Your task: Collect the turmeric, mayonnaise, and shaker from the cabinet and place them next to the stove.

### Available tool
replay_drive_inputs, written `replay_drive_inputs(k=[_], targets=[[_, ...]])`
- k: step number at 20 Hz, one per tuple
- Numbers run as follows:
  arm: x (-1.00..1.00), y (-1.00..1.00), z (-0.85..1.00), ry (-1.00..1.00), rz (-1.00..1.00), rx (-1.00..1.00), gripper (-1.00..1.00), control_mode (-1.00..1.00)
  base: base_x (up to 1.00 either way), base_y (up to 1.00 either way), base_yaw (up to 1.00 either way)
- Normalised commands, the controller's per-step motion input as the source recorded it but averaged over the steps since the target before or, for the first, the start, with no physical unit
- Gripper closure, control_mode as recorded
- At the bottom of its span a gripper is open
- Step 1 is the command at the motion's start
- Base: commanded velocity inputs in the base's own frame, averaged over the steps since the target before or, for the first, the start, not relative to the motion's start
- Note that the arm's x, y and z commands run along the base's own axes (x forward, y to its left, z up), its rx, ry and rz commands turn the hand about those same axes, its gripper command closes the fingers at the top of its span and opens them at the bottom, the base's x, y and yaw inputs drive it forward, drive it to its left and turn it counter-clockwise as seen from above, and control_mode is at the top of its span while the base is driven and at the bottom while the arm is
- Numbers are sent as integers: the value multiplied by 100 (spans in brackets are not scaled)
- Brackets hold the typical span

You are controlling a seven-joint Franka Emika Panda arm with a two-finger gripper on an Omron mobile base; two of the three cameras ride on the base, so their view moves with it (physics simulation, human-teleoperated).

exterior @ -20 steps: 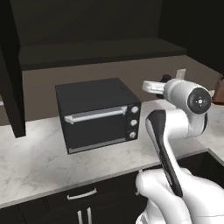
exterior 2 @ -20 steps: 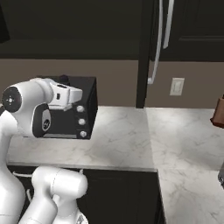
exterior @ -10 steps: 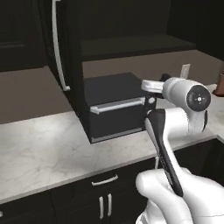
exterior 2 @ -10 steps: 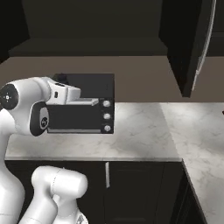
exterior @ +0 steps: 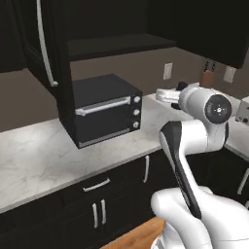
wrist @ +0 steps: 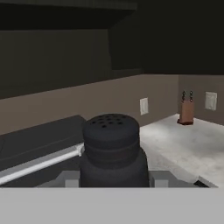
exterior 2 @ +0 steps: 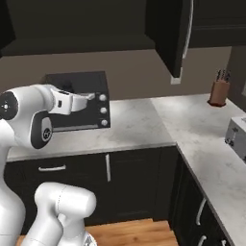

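Now, with my base swung round so the toaster oven (exterior: 104, 115) and open cabinet (exterior: 48, 58) sit further left, my gripper (wrist: 113, 177) stays clamped on the shaker (wrist: 113, 148), carried out towards the stove.

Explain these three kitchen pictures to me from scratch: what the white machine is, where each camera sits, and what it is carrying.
The white machine is a robot arm on a base that drives. Two pictures come from cameras on that base, behind the arm to its left and right. The third looks out from the hand itself. There, the gripper is shut on a dark grey shaker with a perforated top. On the marble counter stand a black toaster oven, a knife block and a silver toaster. Above hangs the black cabinet, its door open.
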Motion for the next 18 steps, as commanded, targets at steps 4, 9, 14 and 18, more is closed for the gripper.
replay_drive_inputs(k=[4, 9, 14, 18], targets=[[0, 0, 0, 0, 0, 0, 100, 100, -79, -13, -32], [0, 0, 0, 0, 0, 0, 100, 100, -77, -13, -37], [0, 0, 0, 0, 0, 0, 100, 100, -71, -21, -43], [0, 0, 0, 0, 0, 0, 100, 100, -60, -22, -46]])
